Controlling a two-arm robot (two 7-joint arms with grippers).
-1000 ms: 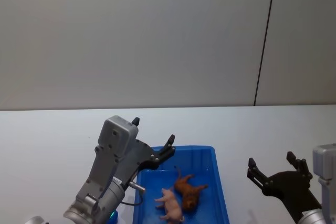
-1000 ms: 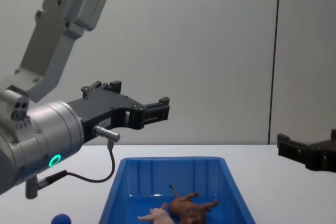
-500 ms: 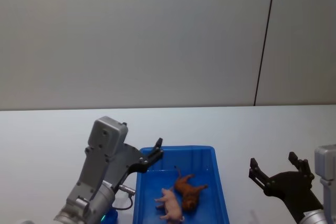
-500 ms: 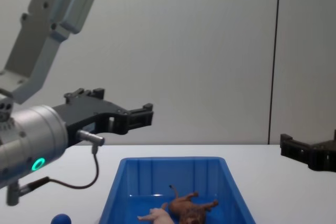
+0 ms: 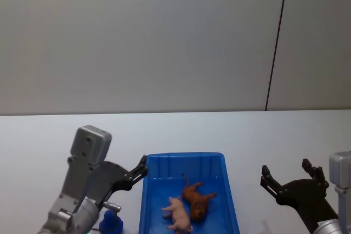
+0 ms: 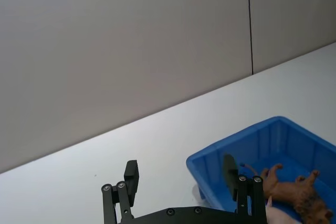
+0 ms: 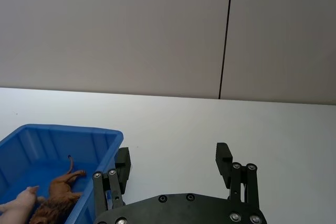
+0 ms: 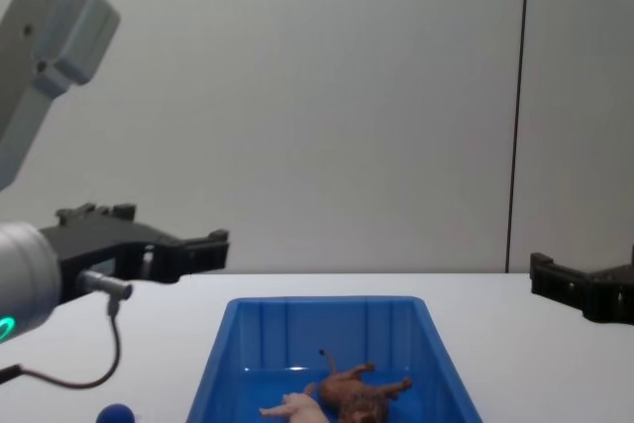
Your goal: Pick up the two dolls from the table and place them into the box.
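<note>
Your left end effector (image 5: 137,171), open and empty like your right end effector (image 5: 284,168), has withdrawn from the box (image 5: 184,156); brown doll (image 5: 196,198) and pink doll (image 5: 178,213) lie inside, task seems done

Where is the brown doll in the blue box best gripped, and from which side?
Grip the brown doll across its trunk, coming from straight above. It lies on its side, legs stretched out; the box walls and the pink doll close beside it probably block a sideways approach.

Blue box (image 5: 211,164); reddish-brown doll (image 5: 196,200); pale pink doll (image 5: 178,213); white table (image 5: 285,135); right pincer (image 5: 284,168) probably black.
</note>
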